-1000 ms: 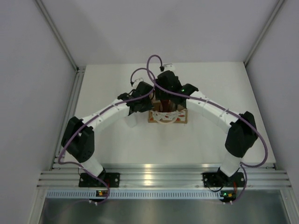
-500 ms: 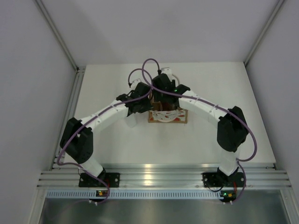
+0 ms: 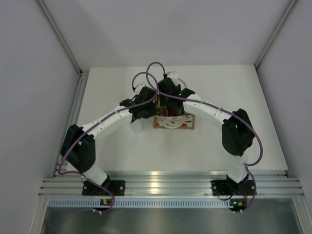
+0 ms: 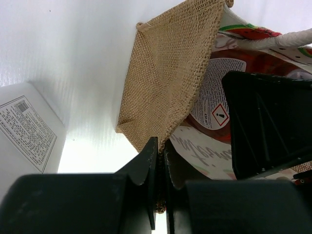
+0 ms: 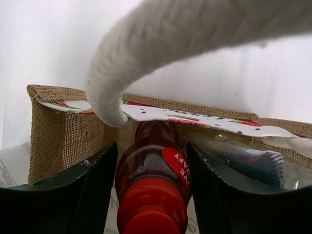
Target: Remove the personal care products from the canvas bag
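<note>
The canvas bag (image 3: 174,122) stands mid-table, its tan woven side (image 4: 165,83) close in the left wrist view. My left gripper (image 4: 161,156) is shut on the bag's top edge at its left side, also seen from the top camera (image 3: 148,103). My right gripper (image 5: 152,151) reaches into the bag from above (image 3: 170,100), its fingers against both sides of the red nozzle-topped bottle (image 5: 156,170), which stands upright inside. The bottle's label (image 4: 219,102) shows in the left wrist view. A grey-capped item (image 5: 243,158) lies beside it in the bag. A white labelled item (image 4: 27,131) stands on the table left of the bag.
A cream rope handle (image 5: 146,48) arcs across just above the right gripper. The right gripper's black finger (image 4: 268,126) fills the bag mouth next to my left fingers. Grey enclosure walls (image 3: 48,58) border the white table on three sides.
The right arm's elbow has swung leftward and its wrist has shifted left and slightly toward the front over the bag. The left arm has barely moved and keeps its hold on the bag edge.
</note>
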`<state>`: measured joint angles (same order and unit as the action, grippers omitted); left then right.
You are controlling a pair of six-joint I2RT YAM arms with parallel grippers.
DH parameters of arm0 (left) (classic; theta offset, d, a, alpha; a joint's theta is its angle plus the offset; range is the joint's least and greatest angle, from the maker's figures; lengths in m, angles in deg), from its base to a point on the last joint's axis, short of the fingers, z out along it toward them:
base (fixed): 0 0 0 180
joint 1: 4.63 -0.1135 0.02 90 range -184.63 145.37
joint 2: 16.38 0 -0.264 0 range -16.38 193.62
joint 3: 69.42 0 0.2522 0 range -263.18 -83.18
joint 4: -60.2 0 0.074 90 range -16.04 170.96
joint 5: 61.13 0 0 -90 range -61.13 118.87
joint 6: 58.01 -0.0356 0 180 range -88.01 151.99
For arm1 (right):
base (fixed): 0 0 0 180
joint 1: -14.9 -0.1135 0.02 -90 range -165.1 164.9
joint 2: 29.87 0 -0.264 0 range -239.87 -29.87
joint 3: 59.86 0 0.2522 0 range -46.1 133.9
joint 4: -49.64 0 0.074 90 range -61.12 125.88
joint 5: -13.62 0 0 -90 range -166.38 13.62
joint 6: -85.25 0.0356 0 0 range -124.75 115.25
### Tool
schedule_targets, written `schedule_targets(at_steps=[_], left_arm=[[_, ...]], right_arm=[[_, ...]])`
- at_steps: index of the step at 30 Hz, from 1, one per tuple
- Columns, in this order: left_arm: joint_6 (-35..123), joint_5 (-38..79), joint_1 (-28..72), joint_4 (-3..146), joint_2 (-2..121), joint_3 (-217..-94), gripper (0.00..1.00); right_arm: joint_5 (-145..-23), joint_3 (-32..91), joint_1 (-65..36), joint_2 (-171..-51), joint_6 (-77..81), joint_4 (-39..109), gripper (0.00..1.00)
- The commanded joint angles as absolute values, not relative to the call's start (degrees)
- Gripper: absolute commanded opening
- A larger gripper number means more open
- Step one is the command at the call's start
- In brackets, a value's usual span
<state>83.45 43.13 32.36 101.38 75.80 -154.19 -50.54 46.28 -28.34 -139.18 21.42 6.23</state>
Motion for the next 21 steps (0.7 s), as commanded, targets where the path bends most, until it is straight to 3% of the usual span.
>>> schedule_targets(at_steps=[1, 4, 7, 11, 14, 18, 21], left_arm=[[83.23, 44.07, 32.55, 99.71, 73.45, -153.93, 0.0], [83.58, 43.9, 32.55, 99.45, 73.45, -153.85, 0.0], [83.75, 43.9, 32.55, 99.19, 73.27, -153.76, 0.0], [83.84, 44.16, 32.63, 99.27, 73.27, -153.67, 0.0], [84.37, 44.25, 32.63, 99.19, 73.27, -153.32, 0.0], [85.25, 44.6, 32.63, 98.92, 73.09, -152.62, 0.0], [85.86, 45.21, 32.63, 98.92, 72.83, -152.27, 0.0]], right_arm=[[-50.19, 47.33, -29.04, -140.35, 22.49, 5.29, 0.58], [-50.19, 46.98, -28.95, -140.43, 22.84, 5.29, 0.59], [-49.93, 46.54, -28.95, -140.26, 23.2, 5.73, 0.49], [-50.28, 46.54, -29.04, -139.64, 23.02, 6.44, 0.19], [-50.45, 47.15, -29.04, -139.29, 22.93, 6.44, 0.15], [-50.37, 48.03, -28.95, -137.37, 22.67, 6.44, 0.0], [-50.1, 48.65, -29.04, -135.52, 22.23, 6.44, 0.0]])
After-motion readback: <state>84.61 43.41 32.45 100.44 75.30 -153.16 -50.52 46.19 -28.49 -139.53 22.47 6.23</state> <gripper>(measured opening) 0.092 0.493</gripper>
